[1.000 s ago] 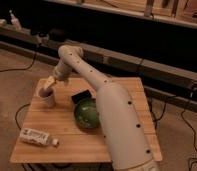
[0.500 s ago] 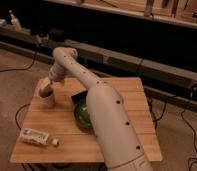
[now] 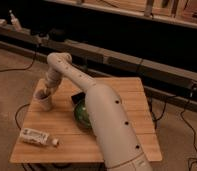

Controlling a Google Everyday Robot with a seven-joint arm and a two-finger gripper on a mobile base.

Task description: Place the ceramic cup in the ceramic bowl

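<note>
The ceramic cup (image 3: 44, 104), small and whitish-grey, stands upright near the left edge of the wooden table (image 3: 127, 100). My gripper (image 3: 43, 94) is right at the cup's top, coming down from above at the end of the white arm. The green ceramic bowl (image 3: 81, 113) sits in the middle of the table, to the right of the cup. Its right side is hidden behind my arm.
A white labelled tube (image 3: 38, 136) lies near the front left corner. A small black block (image 3: 77, 97) sits just behind the bowl. My thick white arm (image 3: 109, 125) crosses the table's middle. Cables lie on the floor around the table, and a dark bench runs behind it.
The arm has swung further left and the gripper has come down onto the cup. The cup has shifted slightly to the front left; the bowl and tube have stayed in place.
</note>
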